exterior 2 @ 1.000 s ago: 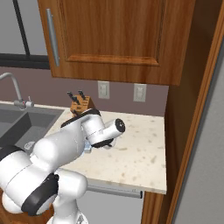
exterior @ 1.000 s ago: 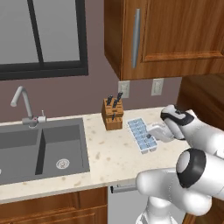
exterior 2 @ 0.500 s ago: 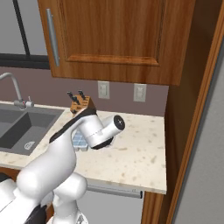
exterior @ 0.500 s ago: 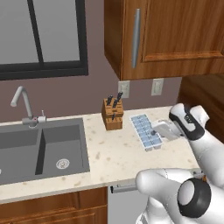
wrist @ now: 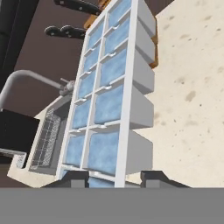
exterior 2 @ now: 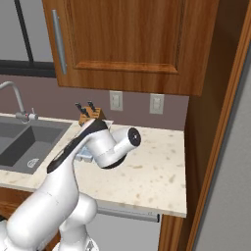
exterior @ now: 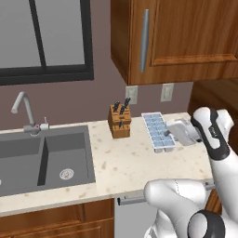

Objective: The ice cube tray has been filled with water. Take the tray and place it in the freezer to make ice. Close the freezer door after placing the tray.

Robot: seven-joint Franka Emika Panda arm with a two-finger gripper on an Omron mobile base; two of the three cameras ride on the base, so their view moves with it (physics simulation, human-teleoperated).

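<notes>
Speckled beige counter [exterior: 135,162] spreads below the gripper [wrist: 113,178], whose two fingertips [wrist: 74,178] pinch the near end of the ice cube tray [wrist: 111,94]. Its pale blue water [wrist: 103,150] cells run away from the hand toward the knife block [exterior: 119,122].

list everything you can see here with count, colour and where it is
ice cube tray: one, white with two rows of pale blue water cells, lifted off the counter right of the knife block, its near end between the fingertips
knife block: one, wooden with dark knife handles, on the counter at the wall
sink: one, dark grey, double basin, left part of the counter
faucet: one, silver, behind the sink
counter: one, speckled beige
wall outlets: two, white, above the counter
upper cabinet: one, brown wood with a grey bar handle
window: one, dark frame, above the sink
gripper: one, dark fingertips, shut on the tray's near end
</notes>
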